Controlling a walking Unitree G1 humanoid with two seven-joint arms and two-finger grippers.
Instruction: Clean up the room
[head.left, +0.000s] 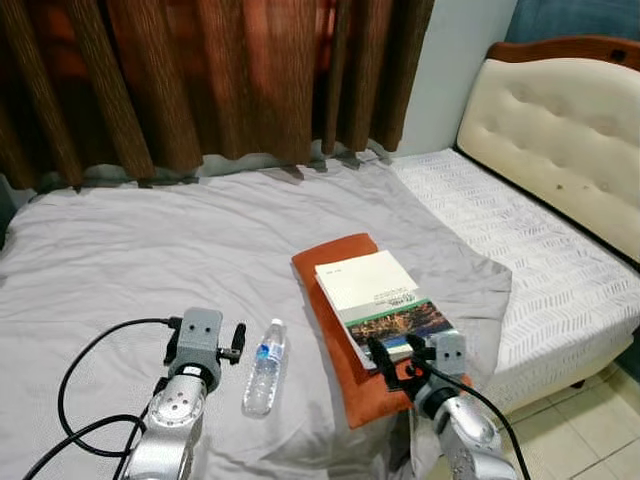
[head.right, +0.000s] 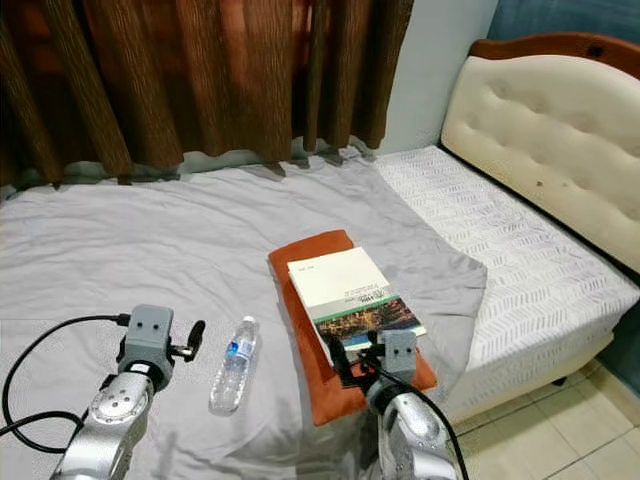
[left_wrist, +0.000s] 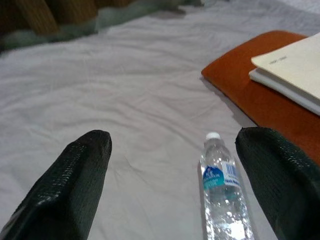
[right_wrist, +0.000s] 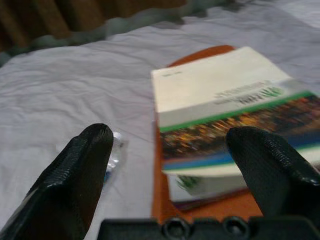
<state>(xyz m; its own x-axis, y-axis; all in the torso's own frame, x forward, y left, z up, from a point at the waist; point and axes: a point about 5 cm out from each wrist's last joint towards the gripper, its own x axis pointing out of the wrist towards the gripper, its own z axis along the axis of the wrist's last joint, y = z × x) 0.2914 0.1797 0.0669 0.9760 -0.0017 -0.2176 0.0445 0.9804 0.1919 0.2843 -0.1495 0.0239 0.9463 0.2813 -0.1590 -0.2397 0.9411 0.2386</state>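
Two grippers up over the bed, both spread wide and empty. Left gripper hovers above the grey sheet; in its wrist view the water bottle lies between the fingers, closer to one finger, not touching it. Bottle is clear, white cap, blue label, flat on its side, cap pointing toward the curtain. Right gripper sits at the near end of the book — fingers either side of the book's near edge, contact not clear. Book has a white cover with a green stripe and a photo band, lying flat on an orange pillow just beside the bottle. Pillow is near the bed's edge, partly overhanging. White patterned mattress and cream tufted headboard are on the robot's right — tiled floor below.
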